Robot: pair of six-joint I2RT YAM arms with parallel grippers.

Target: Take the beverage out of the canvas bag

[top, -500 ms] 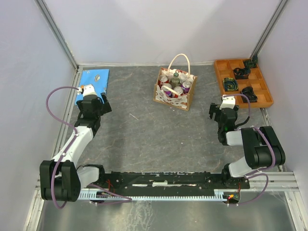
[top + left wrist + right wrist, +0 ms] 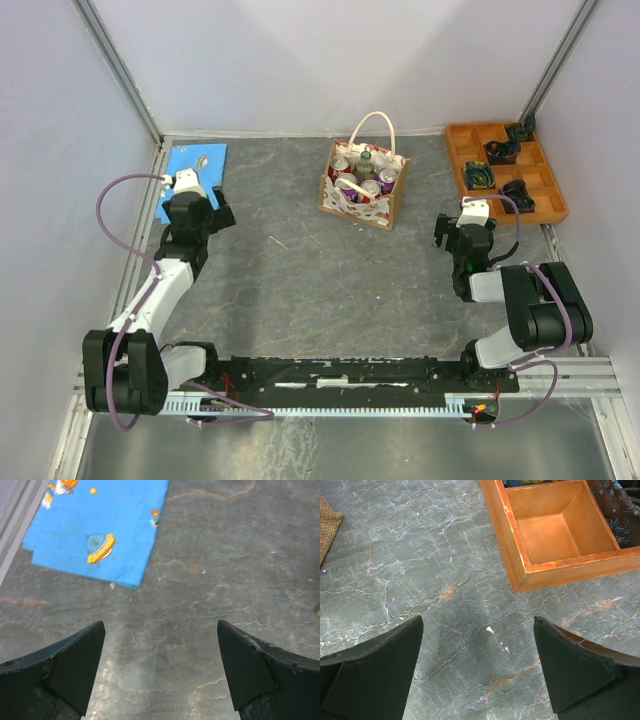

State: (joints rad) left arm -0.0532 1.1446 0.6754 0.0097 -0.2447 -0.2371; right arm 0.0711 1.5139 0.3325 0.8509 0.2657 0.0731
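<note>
My left tool (image 2: 160, 622) is released. Its two dark fingers stand wide apart above the bare grey surface (image 2: 300, 270), gripping nothing. Just ahead of it and to the left lies a blue cloth (image 2: 95, 530) printed with little flying saucers, flat on the surface near the far-left corner.

My right tool (image 2: 478, 617) is spread open in the same way and holds nothing. It hangs over the surface just short of the near corner of the orange tray (image 2: 550, 535). The tray compartment closest to me shows only its wooden floor, and the compartments farther back hold small dark items that I can't make out.

The canvas bag (image 2: 355, 205) stands upright at the far middle of the surface, between my two arms and well apart from both tools. One cream handle (image 2: 372, 118) loops up above its open mouth. The beverages sit packed inside it: several cans (image 2: 388, 177) seen from above, and among them what looks like a bottle (image 2: 365, 162). Neither tool touches the bag.
</note>
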